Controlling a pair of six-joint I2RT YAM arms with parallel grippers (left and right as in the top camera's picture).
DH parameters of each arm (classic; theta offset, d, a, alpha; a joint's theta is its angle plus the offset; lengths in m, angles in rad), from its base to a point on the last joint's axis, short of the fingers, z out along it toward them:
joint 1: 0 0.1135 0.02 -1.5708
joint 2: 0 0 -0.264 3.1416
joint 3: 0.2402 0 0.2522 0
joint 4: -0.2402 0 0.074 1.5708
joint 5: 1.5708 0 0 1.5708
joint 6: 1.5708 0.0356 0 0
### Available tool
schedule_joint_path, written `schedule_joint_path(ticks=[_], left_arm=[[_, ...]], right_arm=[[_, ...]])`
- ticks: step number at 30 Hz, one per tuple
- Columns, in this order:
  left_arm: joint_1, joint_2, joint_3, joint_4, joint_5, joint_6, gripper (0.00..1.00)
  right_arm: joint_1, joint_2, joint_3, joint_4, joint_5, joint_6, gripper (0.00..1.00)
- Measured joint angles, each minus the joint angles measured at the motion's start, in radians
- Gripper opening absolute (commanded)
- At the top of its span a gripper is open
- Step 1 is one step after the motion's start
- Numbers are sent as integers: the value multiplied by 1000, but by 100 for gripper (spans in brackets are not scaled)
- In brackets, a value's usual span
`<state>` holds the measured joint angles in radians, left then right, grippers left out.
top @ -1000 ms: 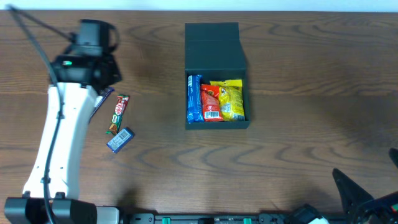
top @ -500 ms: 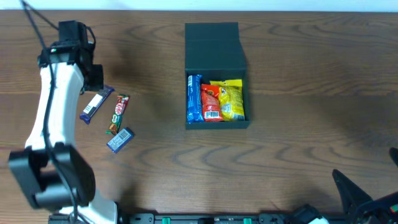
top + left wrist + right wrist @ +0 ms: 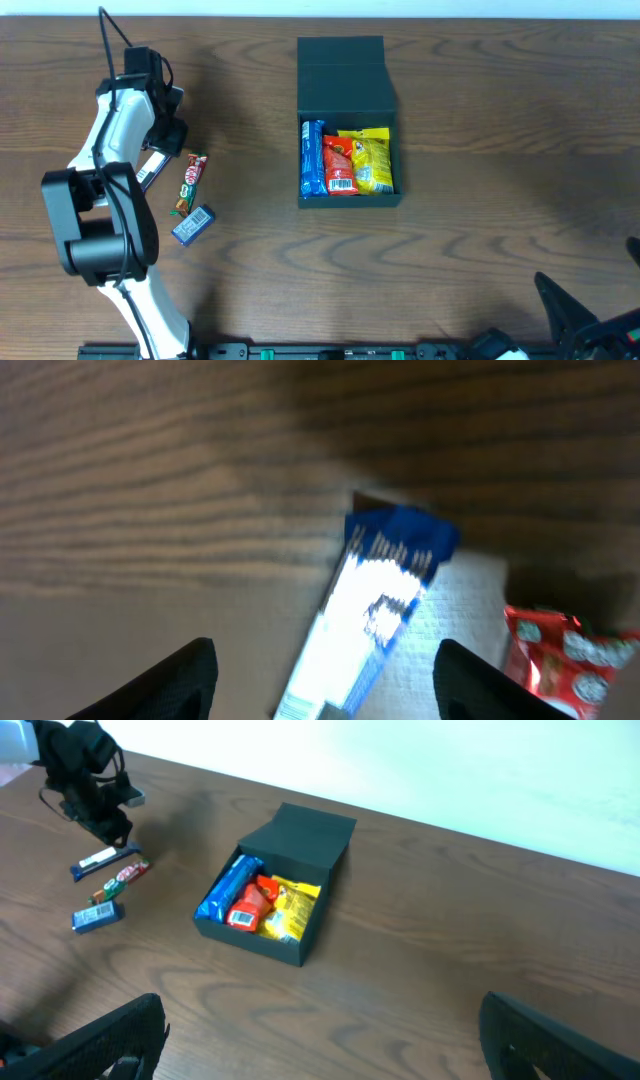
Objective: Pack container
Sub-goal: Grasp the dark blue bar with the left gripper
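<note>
The container is a dark teal-grey box at the table's middle, its flap lid folded back. A blue packet, a red packet and a yellow packet lie inside it. Far to its left, my left gripper hangs open over a blue-and-white bar, which lies flat on the wood between the fingers. A red bar lies just right of that. My right gripper stands open at the near right, with nothing between its fingers; it looks toward the container.
A small blue packet lies in front of the red bar. The left arm's white link rises from its base at the near left. Bare wooden table stretches to the container's right.
The left arm has come down over the blue-and-white bar on the table. Its jaws have widened. The right arm has not moved.
</note>
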<state>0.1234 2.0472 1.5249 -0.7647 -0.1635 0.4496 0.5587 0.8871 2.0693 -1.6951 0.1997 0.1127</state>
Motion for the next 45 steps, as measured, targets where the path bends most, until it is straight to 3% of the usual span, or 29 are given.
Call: schedule_joint_path(ticks=[2, 19, 23, 28, 45], left_arm=[[0, 10, 0, 25, 0, 26, 80], [73, 39, 0, 59, 137, 84, 92], [85, 39, 0, 35, 182, 97, 91], [85, 39, 0, 21, 216, 110, 81], [101, 39, -24, -34, 228, 136, 79]], right_arm=[[0, 0, 0, 0, 0, 0, 99], [0, 0, 0, 1, 0, 0, 99], [0, 0, 0, 1, 1, 0, 99], [0, 0, 0, 1, 2, 0, 99], [0, 0, 0, 1, 7, 0, 99]])
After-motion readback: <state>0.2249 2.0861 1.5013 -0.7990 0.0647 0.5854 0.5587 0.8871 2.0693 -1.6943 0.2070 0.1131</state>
